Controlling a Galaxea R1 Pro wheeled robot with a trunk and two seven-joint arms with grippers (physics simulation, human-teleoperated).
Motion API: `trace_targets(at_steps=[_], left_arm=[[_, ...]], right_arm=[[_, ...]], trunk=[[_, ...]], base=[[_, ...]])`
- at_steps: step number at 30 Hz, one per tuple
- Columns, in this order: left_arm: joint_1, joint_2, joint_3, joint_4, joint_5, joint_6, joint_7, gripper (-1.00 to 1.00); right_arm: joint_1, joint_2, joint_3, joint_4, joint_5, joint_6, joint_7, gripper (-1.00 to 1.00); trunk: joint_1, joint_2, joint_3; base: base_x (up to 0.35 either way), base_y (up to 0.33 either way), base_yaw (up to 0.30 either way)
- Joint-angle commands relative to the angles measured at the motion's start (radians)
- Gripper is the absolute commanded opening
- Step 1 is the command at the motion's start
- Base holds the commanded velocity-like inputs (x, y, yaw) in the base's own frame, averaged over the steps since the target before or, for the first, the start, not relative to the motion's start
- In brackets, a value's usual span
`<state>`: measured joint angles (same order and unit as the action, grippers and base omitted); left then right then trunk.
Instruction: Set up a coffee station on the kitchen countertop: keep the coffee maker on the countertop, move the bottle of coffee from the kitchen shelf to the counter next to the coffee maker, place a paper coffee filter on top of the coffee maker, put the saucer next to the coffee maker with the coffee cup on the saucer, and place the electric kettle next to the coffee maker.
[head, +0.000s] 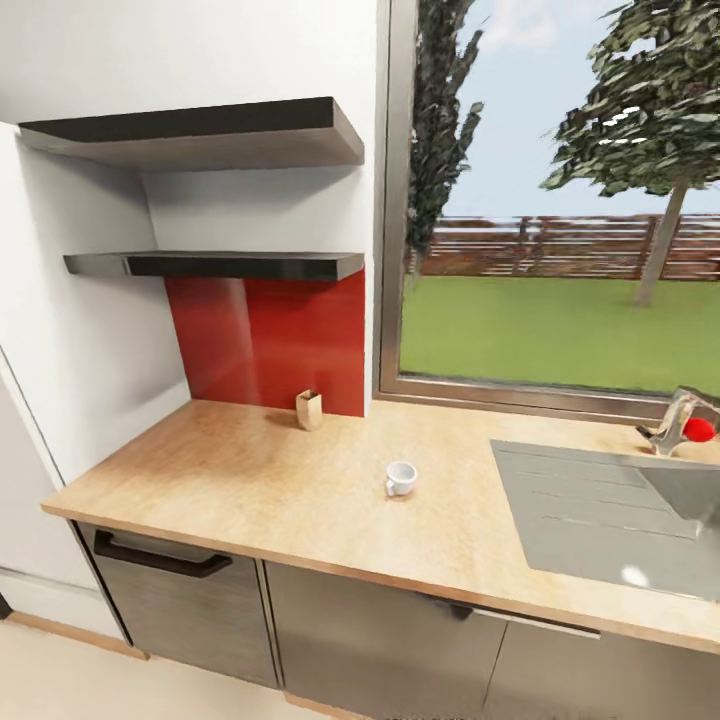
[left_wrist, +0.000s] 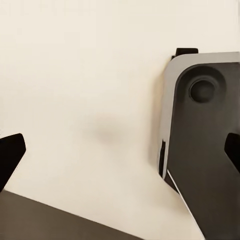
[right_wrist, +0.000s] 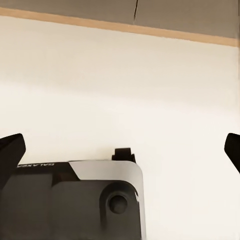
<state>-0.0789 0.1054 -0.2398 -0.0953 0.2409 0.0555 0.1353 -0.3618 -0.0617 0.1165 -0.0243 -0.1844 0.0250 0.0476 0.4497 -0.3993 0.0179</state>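
The coffee cup (head: 401, 478), tiny and white with a side handle, stands upright near the middle of the kitchen countertop (head: 250, 490). The thin glossy black kitchen shelf (head: 215, 265) hangs on the wall over the counter's left end, and I see nothing on its top. My left gripper (left_wrist: 120, 150) is open over pale floor, its dark fingertips (left_wrist: 11, 150) spread to the frame edges. My right gripper (right_wrist: 122, 150) is open too, with nothing between its fingers. The coffee maker, bottle of coffee, saucer and electric kettle are out of view.
A small tan paper coffee filter stands against the red backsplash (head: 270, 340). A thicker matte black shelf (head: 200, 130) hangs higher up. A steel sink (head: 610, 520) and faucet (head: 680, 420) take the counter's right. The robot's grey base (left_wrist: 205, 140) sits below both grippers.
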Motion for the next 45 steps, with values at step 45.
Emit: trace_targets(at_steps=[45], left_arm=[[-0.001, 0.033, -0.012, -0.002, -0.001, 0.005, 0.010, 1.00]], right_arm=[[0.000, 0.001, 0.009, -0.002, -0.011, 0.003, 0.005, 1.00]], trunk=[[0.000, -0.001, -0.043]], base=[[0.000, 0.045, -0.131]])
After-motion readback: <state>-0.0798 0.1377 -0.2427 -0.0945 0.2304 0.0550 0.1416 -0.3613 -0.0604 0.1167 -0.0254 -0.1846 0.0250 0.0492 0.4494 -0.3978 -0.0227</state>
